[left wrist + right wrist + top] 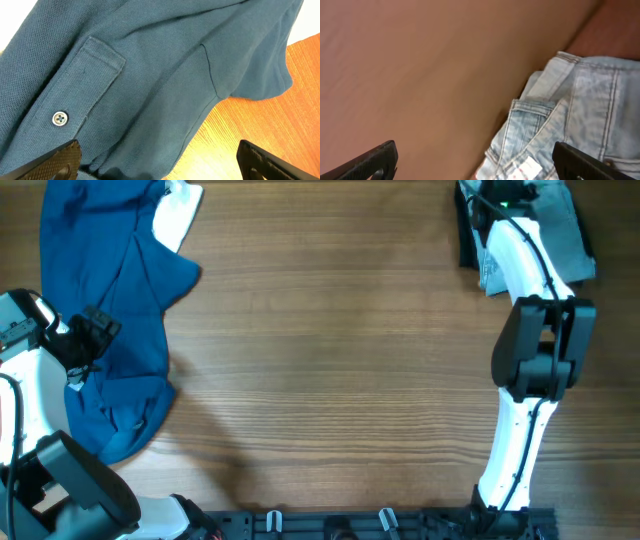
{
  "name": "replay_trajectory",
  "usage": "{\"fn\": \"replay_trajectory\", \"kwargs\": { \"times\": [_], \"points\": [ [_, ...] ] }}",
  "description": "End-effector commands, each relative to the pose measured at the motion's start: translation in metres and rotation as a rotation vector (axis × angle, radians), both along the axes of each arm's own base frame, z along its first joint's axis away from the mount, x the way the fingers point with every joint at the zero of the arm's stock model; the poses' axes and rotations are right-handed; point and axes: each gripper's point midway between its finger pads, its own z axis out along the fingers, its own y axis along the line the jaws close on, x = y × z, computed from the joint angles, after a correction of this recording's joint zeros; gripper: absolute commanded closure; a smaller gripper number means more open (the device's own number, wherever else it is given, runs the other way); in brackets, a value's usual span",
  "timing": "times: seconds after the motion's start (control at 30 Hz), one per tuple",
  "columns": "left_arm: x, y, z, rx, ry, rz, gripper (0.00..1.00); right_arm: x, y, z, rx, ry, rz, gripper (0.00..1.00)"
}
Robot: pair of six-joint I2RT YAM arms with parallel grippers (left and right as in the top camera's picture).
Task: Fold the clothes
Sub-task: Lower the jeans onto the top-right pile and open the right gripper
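The pale blue denim shorts [568, 235] lie bunched at the table's far right corner, partly hidden by my right arm. In the right wrist view the shorts [580, 115] show a waistband, seams and a white label. My right gripper [475, 162] is open, holding nothing; its fingers are out of the overhead view [485, 205]. My left gripper [157, 160] is open over a navy polo shirt [150, 75], holding nothing; it also shows in the overhead view [85, 330].
The navy shirt [115, 300] is spread at the left side of the wooden table [330, 360], with a white cloth [180, 215] beside its top edge. A dark item [467, 240] lies under the shorts' left side.
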Motion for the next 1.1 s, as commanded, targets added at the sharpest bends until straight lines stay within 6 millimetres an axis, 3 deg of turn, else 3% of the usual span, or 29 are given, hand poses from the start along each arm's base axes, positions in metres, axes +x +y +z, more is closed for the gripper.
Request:
{"fn": "replay_trajectory", "kwargs": {
  "times": [0.0, 0.1, 0.23, 0.3, 0.37, 0.5, 0.63, 0.7, 0.73, 0.87, 1.07],
  "points": [
    [0.004, 0.003, 0.011, 0.016, -0.026, 0.005, 0.0, -0.009, 0.024, 0.055, -0.224, 0.065, 0.109, 0.0],
    [0.004, 0.003, 0.011, 0.017, -0.027, 0.005, 0.0, -0.029, 0.056, 0.073, -0.302, 0.169, 0.227, 0.0],
    [0.002, 0.001, 0.01, 0.01, -0.016, 0.005, 0.0, -0.069, 0.136, 0.1, -0.388, 0.274, 0.589, 0.0],
    [0.001, 0.001, 0.01, 0.008, -0.014, 0.005, 0.0, -0.099, 0.184, 0.118, -0.418, 0.28, 0.812, 0.0],
    [0.001, 0.001, 0.01, 0.008, -0.014, 0.005, 0.0, -0.124, 0.21, 0.135, -0.415, 0.272, 0.901, 0.0],
    [0.001, 0.001, 0.01, 0.008, -0.014, 0.005, 0.0, -0.179, 0.243, 0.169, -0.372, 0.251, 1.043, 0.0],
    [0.001, 0.001, 0.01, 0.008, -0.014, 0.005, 0.0, -0.241, 0.255, 0.198, -0.295, 0.238, 1.192, 0.0],
    [0.001, 0.001, 0.01, 0.008, -0.014, 0.005, 0.0, -0.253, 0.252, 0.206, -0.296, 0.236, 1.191, 0.0],
    [0.001, 0.001, 0.01, 0.008, -0.014, 0.005, 0.0, -0.255, 0.251, 0.208, -0.298, 0.231, 1.191, 0.0],
    [0.001, 0.001, 0.01, 0.008, -0.014, 0.005, 0.0, -0.269, 0.246, 0.188, -0.273, 0.337, 1.203, 0.0],
    [0.001, 0.001, 0.01, 0.008, -0.014, 0.005, 0.0, -0.254, 0.232, 0.195, -0.336, 0.317, 1.107, 0.0]
  ]
}}
